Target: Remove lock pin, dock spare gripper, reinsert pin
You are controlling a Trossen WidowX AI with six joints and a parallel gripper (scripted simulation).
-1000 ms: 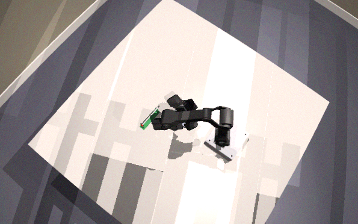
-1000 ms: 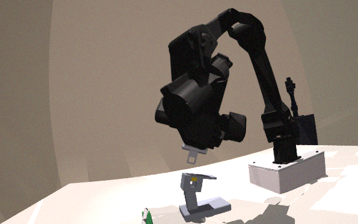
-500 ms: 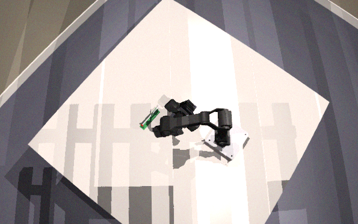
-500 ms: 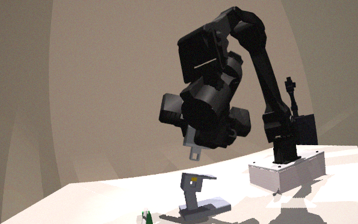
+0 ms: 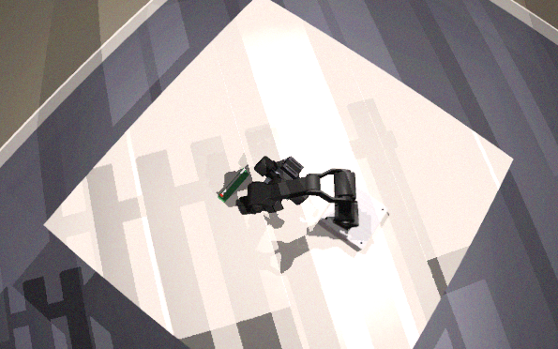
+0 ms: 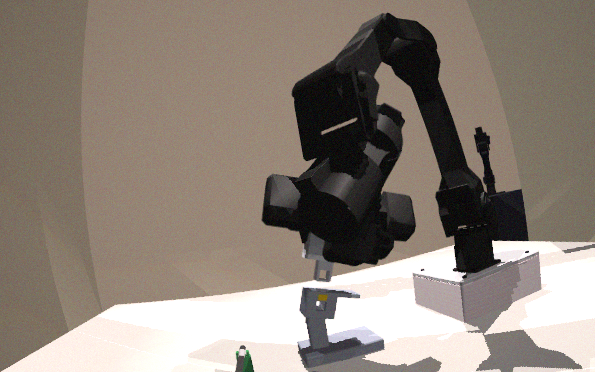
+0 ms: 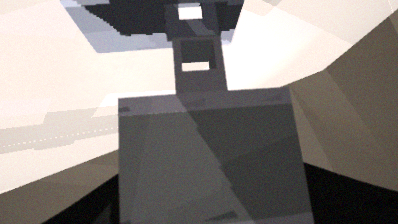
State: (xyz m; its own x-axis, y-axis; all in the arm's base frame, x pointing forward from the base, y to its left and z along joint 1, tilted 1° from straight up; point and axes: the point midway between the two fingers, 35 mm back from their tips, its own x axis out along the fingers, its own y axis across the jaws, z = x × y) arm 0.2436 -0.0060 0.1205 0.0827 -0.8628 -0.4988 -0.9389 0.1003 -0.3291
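My gripper (image 6: 334,247) (image 7: 204,168) is shut on the grey block body of the spare gripper (image 6: 314,247) (image 7: 205,155). Its narrow spigot (image 6: 323,263) (image 7: 200,82), with a square cross hole, points down. The grey mount (image 6: 317,330) (image 7: 111,44) stands on its flat base. Its socket (image 6: 309,299), with a yellow patch and an open cross hole, is just below the spigot tip, with a small gap in the exterior view. In the wrist view the spigot overlaps the mount. What looks like the lock pin (image 6: 242,351) lies along the green holder (image 5: 236,186) (image 6: 248,363).
The arm stands on a pale base box (image 5: 371,218) (image 6: 437,295), right of the mount in the exterior view. The green holder is near the arm's wrist in the top view. A dark box (image 6: 509,215) stands behind the arm's base.
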